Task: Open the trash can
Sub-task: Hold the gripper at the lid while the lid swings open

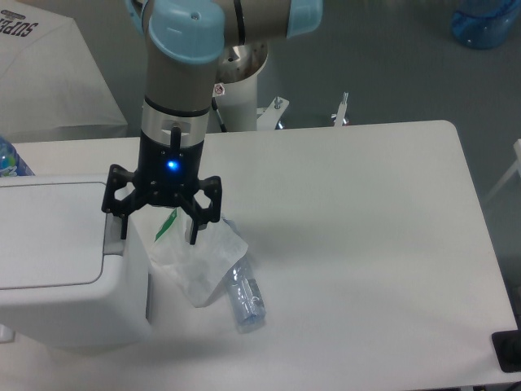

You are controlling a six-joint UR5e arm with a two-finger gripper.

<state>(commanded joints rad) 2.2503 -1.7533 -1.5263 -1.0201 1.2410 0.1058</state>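
The trash can (65, 269) is a large white boxy bin at the left of the table, with its flat white lid (45, 232) down. A grey push tab (112, 236) sits at the lid's right edge. My gripper (159, 232) hangs point-down just right of the bin, open and empty. Its left fingertip (124, 230) is over or at the grey tab; I cannot tell if it touches. Its right finger (194, 232) stands over the plastic bag.
A thin white plastic bag with green print (195, 257) lies right of the bin. A small clear plastic bottle (244, 297) lies beside it. A blue bottle (10, 159) stands behind the bin. The table's right edge (480, 236) is far off.
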